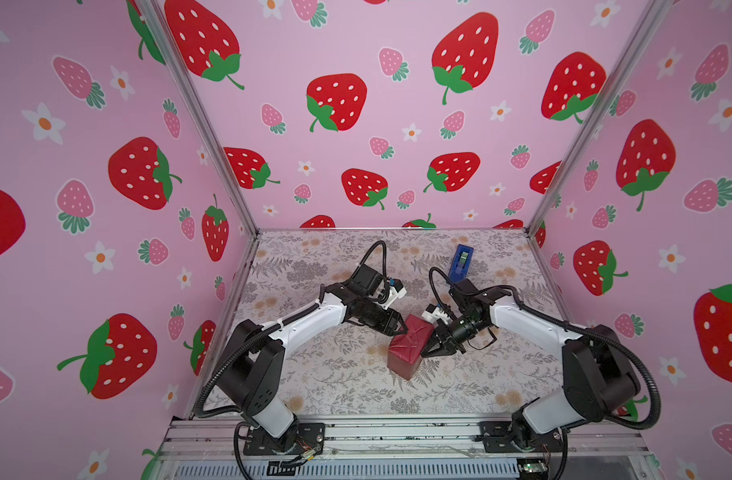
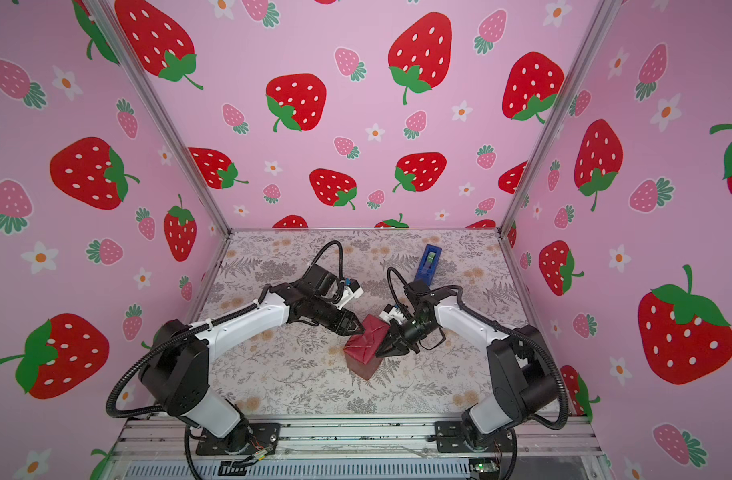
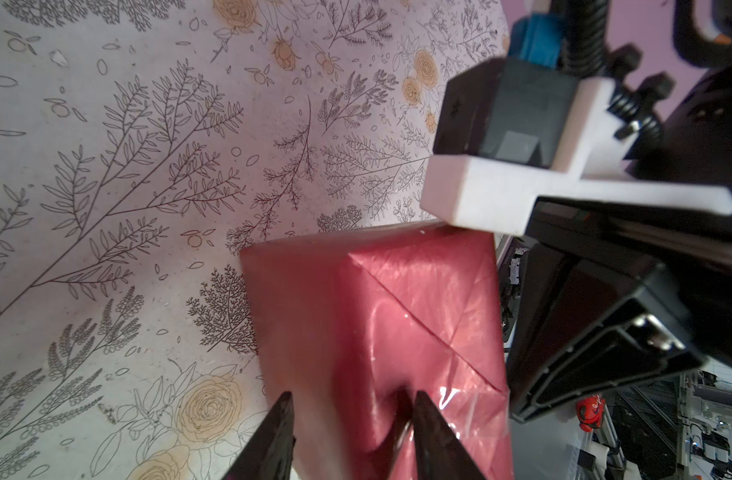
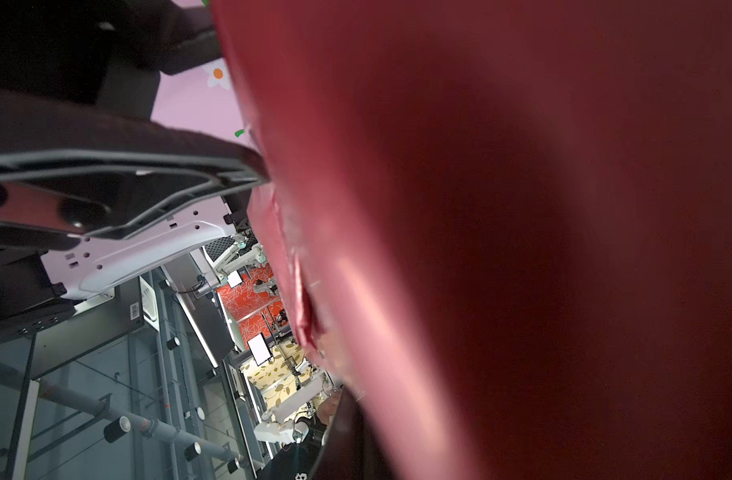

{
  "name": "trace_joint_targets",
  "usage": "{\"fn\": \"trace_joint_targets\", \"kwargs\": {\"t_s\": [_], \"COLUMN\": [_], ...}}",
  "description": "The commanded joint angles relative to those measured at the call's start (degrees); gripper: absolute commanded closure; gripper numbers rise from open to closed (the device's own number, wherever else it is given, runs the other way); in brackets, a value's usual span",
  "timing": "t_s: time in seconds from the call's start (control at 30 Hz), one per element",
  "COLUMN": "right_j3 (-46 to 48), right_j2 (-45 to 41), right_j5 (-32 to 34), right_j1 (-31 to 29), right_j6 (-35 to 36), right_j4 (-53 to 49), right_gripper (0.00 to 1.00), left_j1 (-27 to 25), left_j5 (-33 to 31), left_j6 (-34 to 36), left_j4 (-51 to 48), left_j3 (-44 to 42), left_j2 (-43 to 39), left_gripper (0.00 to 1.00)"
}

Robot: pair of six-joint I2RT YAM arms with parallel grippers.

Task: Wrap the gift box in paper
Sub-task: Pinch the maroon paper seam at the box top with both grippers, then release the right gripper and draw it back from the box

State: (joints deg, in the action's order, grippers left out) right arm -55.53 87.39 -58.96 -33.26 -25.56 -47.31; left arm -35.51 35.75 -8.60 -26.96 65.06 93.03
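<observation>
**Gift box (image 1: 410,347): wrapped, and held tilted between both arms**

The gift box is near the middle of the desk (image 1: 322,374), fully covered by the paper (image 3: 418,299); no dark card shows. It stands tilted, with its lowest corner at or near the desk and a folded end face turned upward. Your left end effector (image 1: 400,329) meets the far upper edge with its jaws about half apart. The wrapped box fills the gap between the fingers (image 3: 435,436), which reads as a grip. Your right end effector (image 1: 430,352) is closed to a point against the box's right side; whether it nips any paper cannot be told. The tape dispenser (image 1: 461,262) stands well apart, toward the back.

Hazards from here, as judgements:
- The glossy paper may let the box slide out of an edge-only grip and drop onto a corner.
- The closed tip, if pushed harder, could dent or pierce the paper.
- If you release before the end folds are secured, they may spring open.
- The wrists are close together, so a careless turn could knock them.
</observation>
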Motion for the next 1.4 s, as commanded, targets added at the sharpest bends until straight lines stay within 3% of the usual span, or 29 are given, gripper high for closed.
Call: {"fn": "trace_joint_targets", "kwargs": {"t_s": [0.0, 0.53, 0.87, 1.03, 1.37], "right_j3": [0.4, 2.9, 7.2, 7.2, 4.9], "right_j2": [-2.4, -3.1, -1.9, -4.4, -12.5], "right_j5": [1.1, 5.8, 8.0, 9.3, 17.4], "right_j1": [-0.3, -0.2, -0.2, -0.2, -0.2], "right_j6": [0.3, 2.0, -1.9, -4.0, -8.5], "right_j4": [-1.5, -3.3, 5.0, 5.4, 0.9], "right_gripper": [1.0, 1.0, 1.0, 0.88, 0.84], "left_j1": [-0.2, 0.0, 0.0, -0.1, 0.1], "left_j5": [-2.2, -2.2, -2.2, -2.2, -2.1], "left_j6": [1.4, 2.1, 2.0, 2.0, 2.0], "left_j4": [-3.0, -5.0, -5.3, -5.5, -5.9], "left_j3": [-1.2, -1.2, -1.6, -1.6, -1.4], "left_j2": [2.3, 4.7, 4.0, 3.6, 3.6], "left_gripper": [0.53, 0.53, 0.53, 0.53, 0.53]}}
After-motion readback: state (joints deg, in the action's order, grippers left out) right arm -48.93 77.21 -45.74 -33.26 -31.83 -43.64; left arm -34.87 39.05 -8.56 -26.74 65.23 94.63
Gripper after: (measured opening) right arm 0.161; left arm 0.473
